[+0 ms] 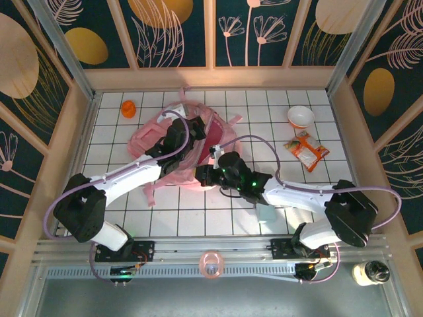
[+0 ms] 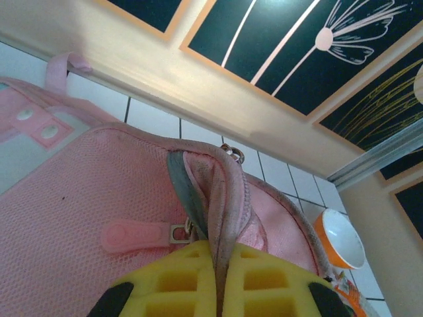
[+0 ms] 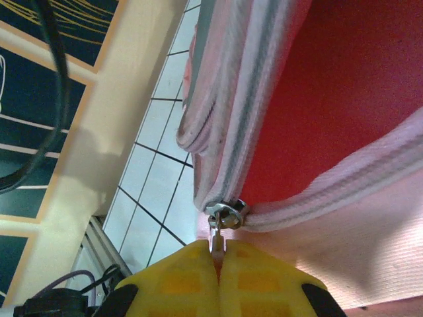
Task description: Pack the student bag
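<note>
Pink and see-through, a small ring lies on the metal rail at the near edge, between the two arm bases. A dark round jar stands at the rail's right end. Just past the rail, a pale container is half hidden under the right arm.

The student bag lies in the middle of the table, slightly left of centre, with both arms reaching over it and covering much of its top. The right gripper meets the bag's near edge. Its wrist camera shows the yellow pads clenched on the metal zip pull, which hangs from the slider, and beyond that the open mouth with its red lining. The left gripper is over the bag's far side. Its own view shows the yellow pads pinched tight on a raised fold of the zip edge, beside a pink rubber tab. The overhead camera shows neither of these grips.

Further right, clear of the bag, an orange snack packet lies flat. A bowl, white inside and orange outside, sits behind it. At far left is a small orange object.

The table is white tile with dark grid lines. It is boxed in by pale wooden walls with navy panels of gold and pink plant drawings.
</note>
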